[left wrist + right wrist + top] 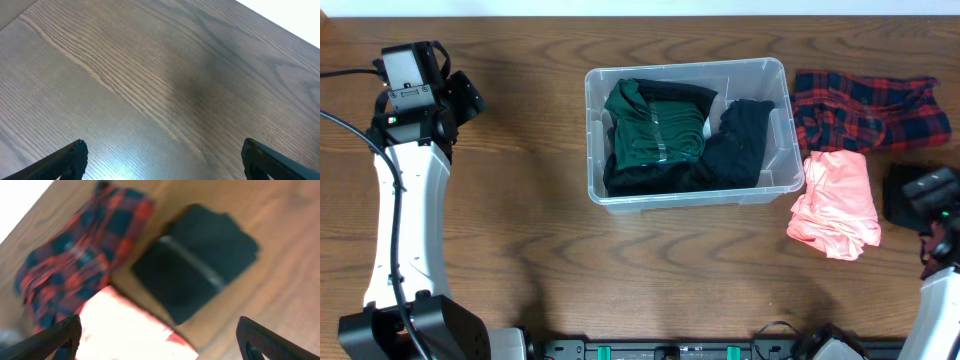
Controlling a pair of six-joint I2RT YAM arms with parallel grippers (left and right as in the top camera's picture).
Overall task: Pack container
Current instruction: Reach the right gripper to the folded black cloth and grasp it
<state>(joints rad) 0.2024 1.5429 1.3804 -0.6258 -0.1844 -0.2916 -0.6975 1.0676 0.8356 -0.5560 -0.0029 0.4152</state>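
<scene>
Container point(670, 203) holds green clothes point(655, 125) and dark clothes point(740, 145), with room left. Right hand point(157, 330), spread, hangs over the black garment point(200, 275) on the tabletop point(520, 230), likely for pickup. Left hand point(163, 152), spread, waits aside.

Clear plastic container point(779, 150), upright on the table point(520, 240), holds a folded green garment point(655, 125) and black garment point(740, 140)

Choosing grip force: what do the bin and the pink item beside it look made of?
Container: rigid clear plastic, glossy; the clothes inside show through its walls. Pink garment: soft matte fabric, perhaps cotton; it lies folded and creased.
</scene>
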